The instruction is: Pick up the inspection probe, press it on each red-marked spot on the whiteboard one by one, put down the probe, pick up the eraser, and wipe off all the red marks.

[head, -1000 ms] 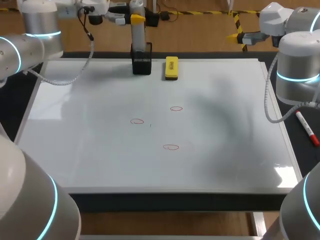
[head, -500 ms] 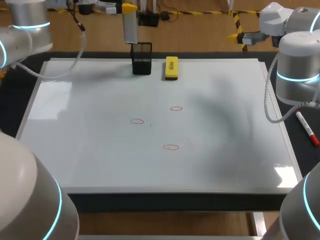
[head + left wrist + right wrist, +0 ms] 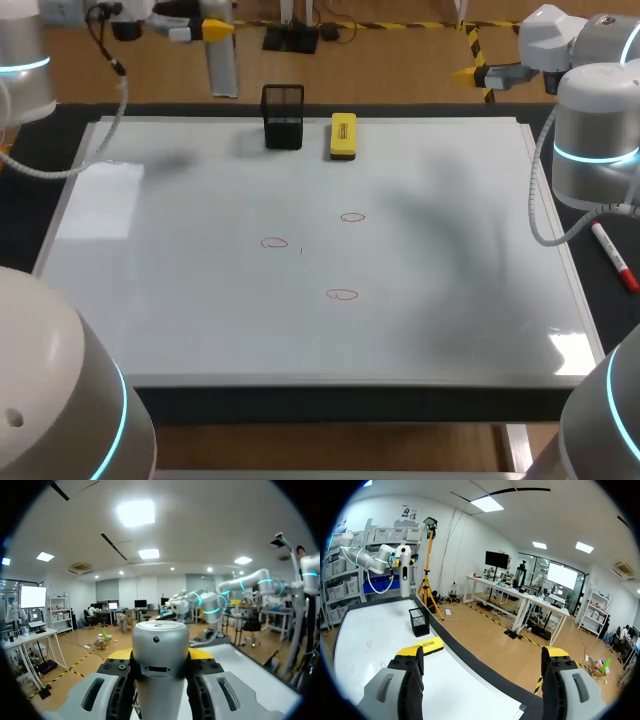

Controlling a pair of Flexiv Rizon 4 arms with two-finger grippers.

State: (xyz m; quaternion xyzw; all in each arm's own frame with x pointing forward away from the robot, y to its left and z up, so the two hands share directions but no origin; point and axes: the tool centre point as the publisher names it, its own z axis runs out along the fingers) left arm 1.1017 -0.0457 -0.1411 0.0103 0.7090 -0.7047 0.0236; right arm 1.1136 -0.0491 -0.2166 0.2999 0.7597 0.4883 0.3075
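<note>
Squarely between fingers of the left tool (image 3: pixel 160 654): the probe (image 3: pixel 160 642).

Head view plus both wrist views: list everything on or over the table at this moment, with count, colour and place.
whiteboard: one, white, lying flat across the middle
red marks: three, red outlines, near the board's middle
holder: one, black, upright at the board's far edge
eraser: one, yellow, just right of the holder, apart from it
marker: one, white with red cap, on the black table off the board's right edge
probe: one, grey, held in the air beyond the far edge, left of the holder
left gripper: shut on the probe
right gripper: open, holding nothing, at the right side
</note>
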